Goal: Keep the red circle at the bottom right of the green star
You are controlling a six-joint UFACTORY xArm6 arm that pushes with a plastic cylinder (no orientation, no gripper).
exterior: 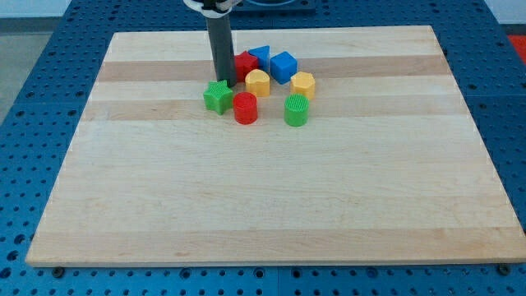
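Red circle (245, 108) at green star's (218, 96) lower right, my tip (223, 80) just behind star, gripping nothing

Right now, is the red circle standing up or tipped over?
Standing up. The red circle sits on the board with its flat round top facing up, just lower right of the green star.

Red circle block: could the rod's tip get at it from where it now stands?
Probably yes: my tip stands just behind the green star block, and the red circle block lies close at its lower right, nothing between.
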